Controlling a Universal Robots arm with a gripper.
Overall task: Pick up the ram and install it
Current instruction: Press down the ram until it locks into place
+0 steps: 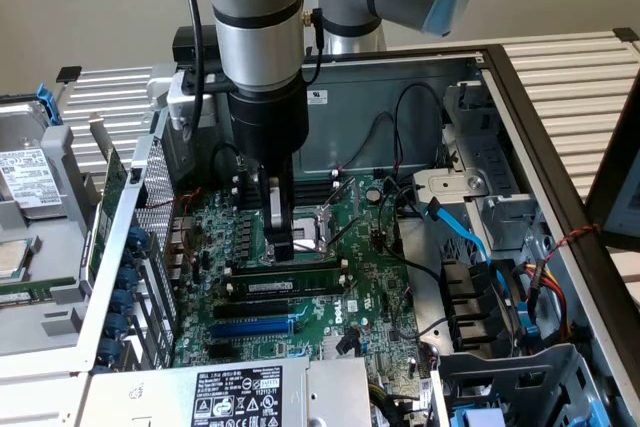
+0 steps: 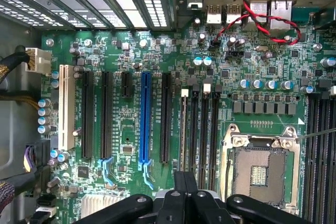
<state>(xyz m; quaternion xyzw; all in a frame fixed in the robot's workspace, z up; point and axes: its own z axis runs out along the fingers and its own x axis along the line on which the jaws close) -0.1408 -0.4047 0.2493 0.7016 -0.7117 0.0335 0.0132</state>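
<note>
The tool (image 1: 281,247), pressed together, stands upright directly over the ram (image 1: 287,273), which lies, apparently already seated, in a black memory slot with its long axis running across the motherboard (image 1: 375,292) beside the CPU socket (image 2: 261,169).

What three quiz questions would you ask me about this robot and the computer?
1. True or false: the blue expansion slot has a card in it.
2. The end effector is over: A) the memory slots, B) the hard drive, C) the power supply label.
3. What colours are the twisted wires near the back ports?

Key: 1 false; 2 A; 3 red and black.
</note>
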